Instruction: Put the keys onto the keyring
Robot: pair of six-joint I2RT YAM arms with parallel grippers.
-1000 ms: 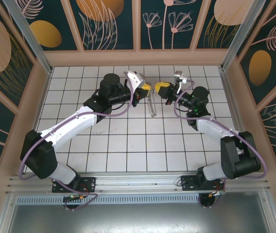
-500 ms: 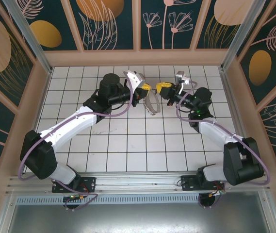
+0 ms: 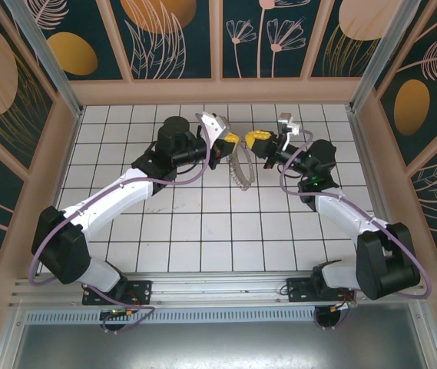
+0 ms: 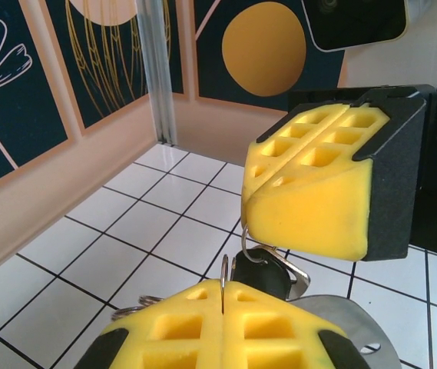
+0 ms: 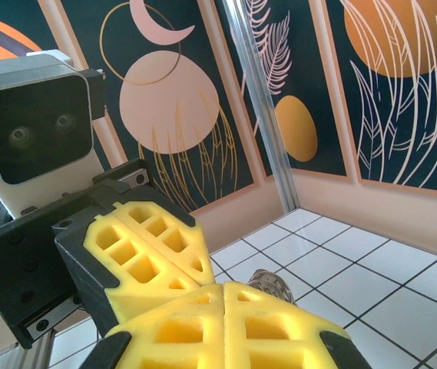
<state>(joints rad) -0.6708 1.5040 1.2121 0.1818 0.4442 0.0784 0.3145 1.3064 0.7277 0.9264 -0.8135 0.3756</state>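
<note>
Both grippers are nearly tip to tip above the far middle of the tiled floor. My left gripper is shut on a thin wire of the keyring, a silvery bumpy loop hanging below it; its coil also shows as the keyring. The keys, a dark head with a silver blade, hang just past my left fingertips. A small wire ring on them runs up under the right gripper's yellow fingers. My right gripper is shut, just short of the left fingers.
White tiled floor with patterned walls on three sides and a metal post in the corner. Purple cables trail along both arms. An aluminium rail runs along the near edge by the arm bases.
The hanging keyring has swung and spread from a narrow strand into a wider loop. The right arm's elbow has shifted slightly right; both grippers stay shut and close together.
</note>
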